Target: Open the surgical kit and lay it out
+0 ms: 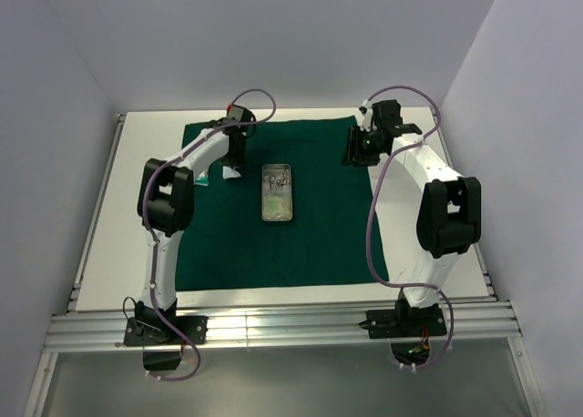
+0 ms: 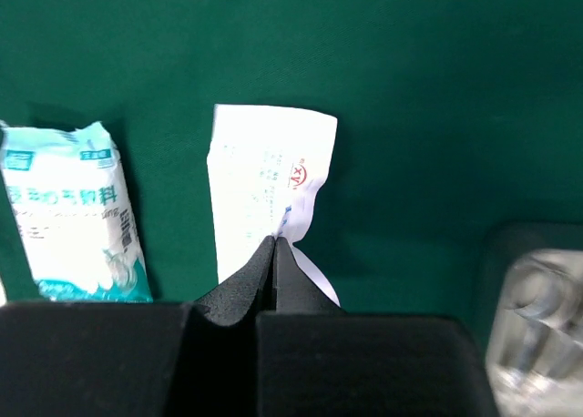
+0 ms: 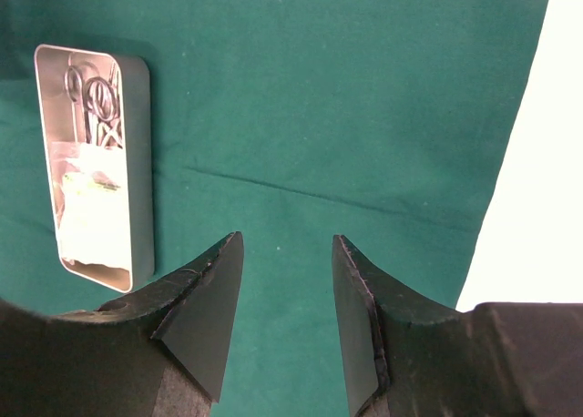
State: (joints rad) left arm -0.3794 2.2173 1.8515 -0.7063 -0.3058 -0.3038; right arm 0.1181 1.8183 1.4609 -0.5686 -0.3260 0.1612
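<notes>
The dark green cloth [image 1: 310, 239] lies spread flat on the table. The steel tray [image 1: 263, 198] stands on its middle; in the right wrist view the tray [image 3: 138, 162] holds steel clamps [image 3: 96, 103] and a pale packet [image 3: 91, 208]. My left gripper [image 2: 275, 240] is shut on the near edge of a white packet [image 2: 264, 176] on the cloth, left of the tray [image 2: 537, 317]. A teal-printed packet [image 2: 68, 212] lies just left of it. In the top view my left gripper [image 1: 233, 158] is over the white packet only. My right gripper [image 3: 287, 253] is open and empty above bare cloth.
The cloth's right edge meets the white table [image 3: 537, 208] close to my right gripper [image 1: 355, 149]. White table shows all around the cloth [image 1: 428, 253]. Grey walls close in the left, back and right sides.
</notes>
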